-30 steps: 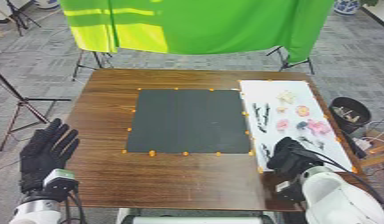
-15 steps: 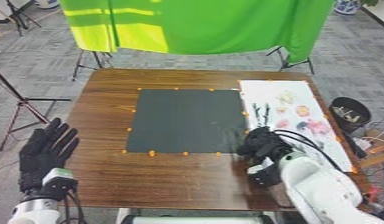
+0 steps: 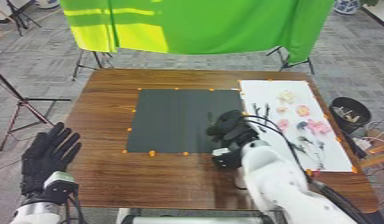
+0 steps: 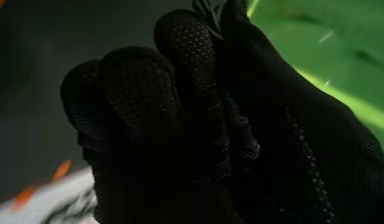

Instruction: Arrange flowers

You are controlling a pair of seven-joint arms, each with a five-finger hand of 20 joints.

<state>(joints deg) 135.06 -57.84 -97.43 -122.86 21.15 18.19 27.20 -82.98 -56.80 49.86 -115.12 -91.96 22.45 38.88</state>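
Over the dark mat (image 3: 171, 117), near right: right hand (image 3: 229, 129), thumb and fingers clamped on a dark sprig (image 4: 206, 15)!
Near left: left hand (image 3: 48, 157), fingers straight.
Worktop (image 3: 188, 180), right side: flowers (image 3: 318, 126) lying on white sheet (image 3: 267, 90).

White arms w/ black cables, black fabric gloves, dotted grip texture on the right one.

A bright green cloth (image 3: 228, 25) hangs beyond the brown table (image 3: 107, 112), glowing yellow toward the left; grey carpet (image 3: 46, 60) surrounds a tripod (image 3: 26, 101) and probably a blue-and-white vase (image 3: 347, 6).
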